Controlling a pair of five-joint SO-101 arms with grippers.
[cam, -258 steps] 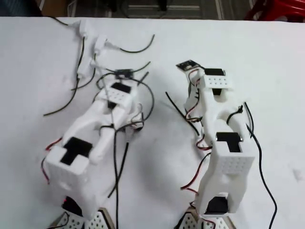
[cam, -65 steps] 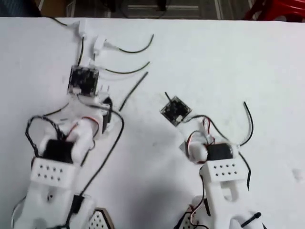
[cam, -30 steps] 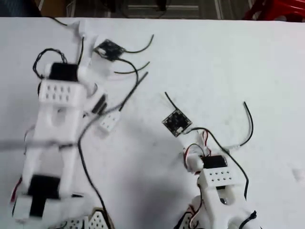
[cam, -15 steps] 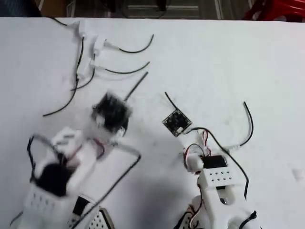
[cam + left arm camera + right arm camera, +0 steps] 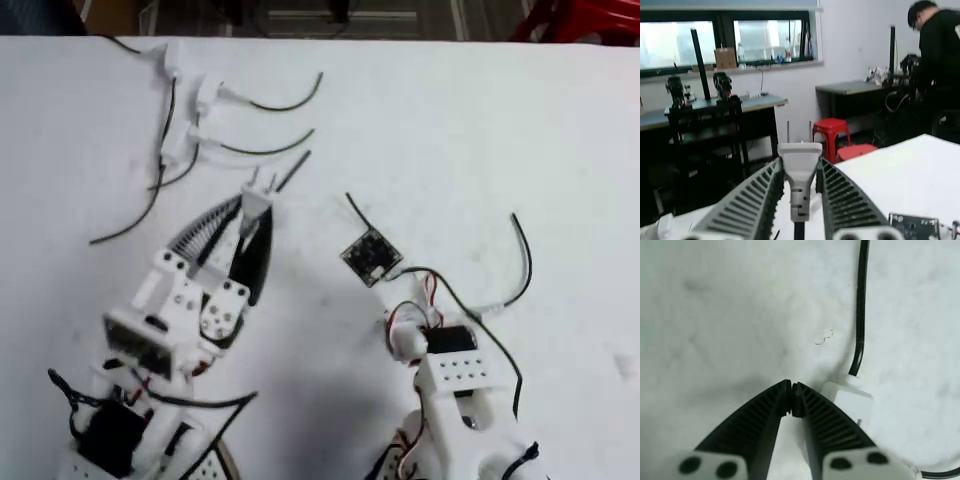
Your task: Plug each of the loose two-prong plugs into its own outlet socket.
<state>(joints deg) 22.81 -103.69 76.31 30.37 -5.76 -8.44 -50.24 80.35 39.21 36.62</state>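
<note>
my left tool (image 5: 800, 166) clamps a white two-prong plug (image 5: 799, 156) — my right tool (image 5: 791, 399), tips together, sits beside a white corded connector (image 5: 852, 402).

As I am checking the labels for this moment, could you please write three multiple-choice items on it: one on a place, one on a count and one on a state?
1. Where is the white plug?
A) held in the left claw
B) flat on the table
C) under the right arm

2. How many prongs does that plug show?
A) one
B) two
C) three

3. How is the right claw?
A) wide open
B) shut on a cable
C) shut, holding nothing

Answers:
1 A, the ribbed fingers clamp its sides.
2 B, two thin pins stand up from its head.
3 C, its tips meet with nothing between them, and the white connector lies beside them.
</note>
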